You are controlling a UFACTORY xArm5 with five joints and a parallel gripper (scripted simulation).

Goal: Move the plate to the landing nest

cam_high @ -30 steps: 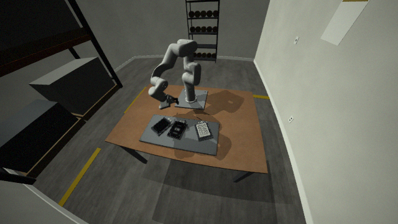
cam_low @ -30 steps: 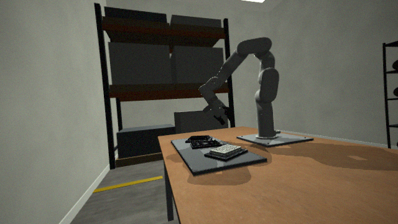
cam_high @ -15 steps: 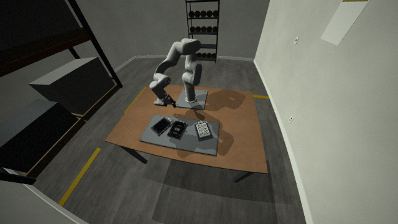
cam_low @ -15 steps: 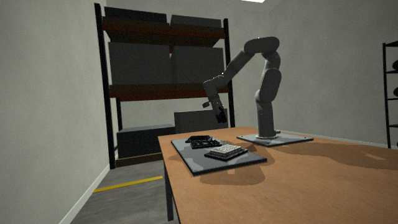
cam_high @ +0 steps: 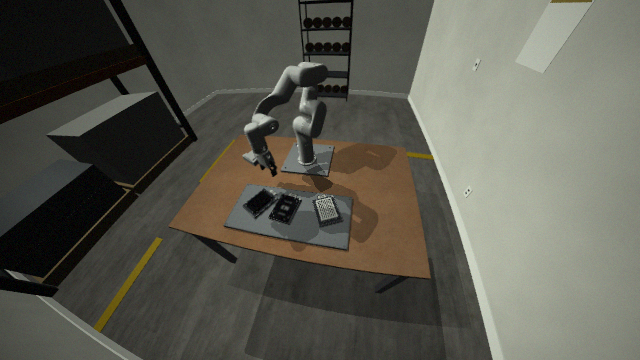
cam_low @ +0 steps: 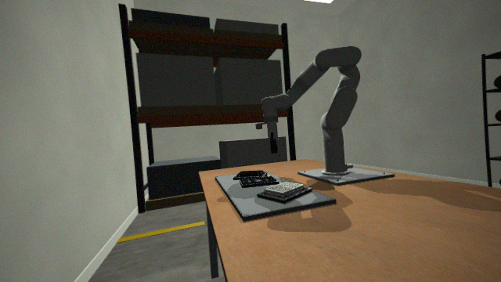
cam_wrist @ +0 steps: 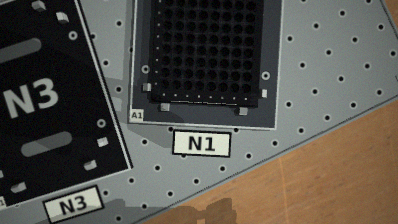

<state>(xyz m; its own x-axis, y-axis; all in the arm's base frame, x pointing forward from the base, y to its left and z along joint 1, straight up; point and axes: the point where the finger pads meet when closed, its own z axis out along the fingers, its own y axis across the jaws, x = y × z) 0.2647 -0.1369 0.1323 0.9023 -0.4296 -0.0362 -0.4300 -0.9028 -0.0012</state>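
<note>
Fingers hang wide and empty above N1. C51, probably the pale plate at the deck's right end in the top view, sits 2 nests away. Cross high over C15, then descend square to C51's sides.

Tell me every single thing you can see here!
Table: one, brown, middle of room.
Deck: one, grey, on the table.
Nest N1: one, dark, on the deck.
Black plate: one, in N1.
Nest N3: one, black, beside N1, nothing in it.
Pale plate: one, whitish, on the third nest.
Signs: two readable, white, N1 and N3.
Shelf racks: two, black, large and small, by the walls.
Base plate: one, grey.
Arm: one, grey.
Claw: one, open, holding nothing.
</note>
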